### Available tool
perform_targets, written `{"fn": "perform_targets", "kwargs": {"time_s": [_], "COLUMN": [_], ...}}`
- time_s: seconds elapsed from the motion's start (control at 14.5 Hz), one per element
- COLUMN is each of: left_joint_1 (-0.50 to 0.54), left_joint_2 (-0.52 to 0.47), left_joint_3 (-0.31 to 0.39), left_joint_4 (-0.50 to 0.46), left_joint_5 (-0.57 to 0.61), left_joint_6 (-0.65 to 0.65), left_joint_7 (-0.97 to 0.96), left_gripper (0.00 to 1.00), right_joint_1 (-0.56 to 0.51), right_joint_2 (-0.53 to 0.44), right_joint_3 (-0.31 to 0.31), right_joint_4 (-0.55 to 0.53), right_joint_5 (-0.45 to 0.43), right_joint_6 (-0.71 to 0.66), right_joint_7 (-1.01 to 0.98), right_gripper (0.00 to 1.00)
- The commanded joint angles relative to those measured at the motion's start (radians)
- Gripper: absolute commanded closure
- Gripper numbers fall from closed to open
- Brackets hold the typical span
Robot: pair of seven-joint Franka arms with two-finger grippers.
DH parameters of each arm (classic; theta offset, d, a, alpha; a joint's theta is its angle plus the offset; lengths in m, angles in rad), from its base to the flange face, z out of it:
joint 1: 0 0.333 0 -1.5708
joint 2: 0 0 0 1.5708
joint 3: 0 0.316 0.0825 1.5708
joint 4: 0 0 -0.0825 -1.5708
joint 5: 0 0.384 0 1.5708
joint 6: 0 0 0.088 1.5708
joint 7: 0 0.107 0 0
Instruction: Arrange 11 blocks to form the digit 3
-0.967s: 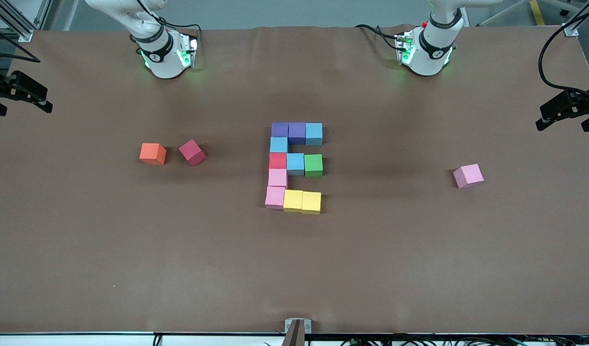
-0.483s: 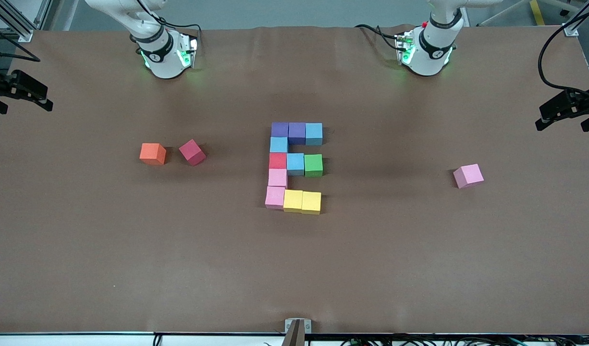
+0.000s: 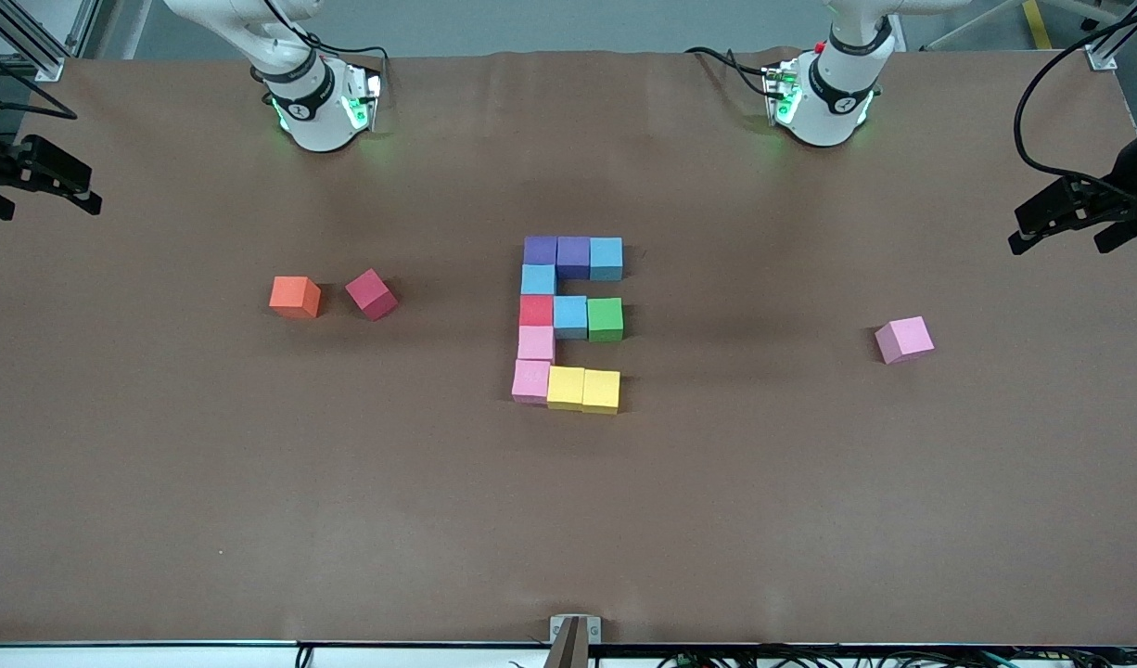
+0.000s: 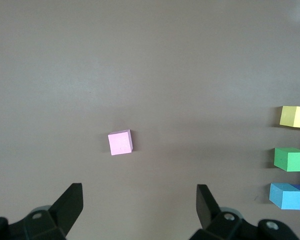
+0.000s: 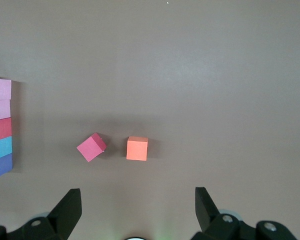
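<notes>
Eleven touching cubes form the digit 3 at the table's middle. Its spine runs purple, light blue, red, pink, pink. The prongs are purple and light blue, light blue and green, and two yellow. My left gripper hangs open and empty over the left arm's end of the table. My right gripper hangs open and empty over the right arm's end. The left wrist view shows the left gripper wide open; the right wrist view shows the right gripper the same.
A loose pink cube lies toward the left arm's end. An orange cube and a crimson cube lie side by side toward the right arm's end. Both arm bases stand along the table's edge farthest from the front camera.
My left gripper has shifted a little toward the table's middle. The right gripper and all the cubes stay where they were.
</notes>
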Motion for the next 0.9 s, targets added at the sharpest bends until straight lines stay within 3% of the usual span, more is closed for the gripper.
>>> {"fn": "perform_targets", "kwargs": {"time_s": [0.0, 0.83], "left_joint_1": [0.004, 0.006], "left_joint_2": [-0.012, -0.023], "left_joint_3": [-0.003, 0.001], "left_joint_4": [0.004, 0.002], "left_joint_5": [-0.015, -0.017], "left_joint_6": [-0.024, -0.030], "left_joint_7": [-0.001, -0.009], "left_gripper": [0.00, 0.00], "right_joint_1": [-0.013, -0.011], "right_joint_2": [-0.012, -0.014], "right_joint_3": [0.003, 0.005], "right_joint_4": [-0.015, -0.013], "right_joint_5": [0.000, 0.000], "right_joint_6": [-0.003, 0.004], "right_joint_7": [-0.006, -0.005], "right_gripper": [0.00, 0.00]}}
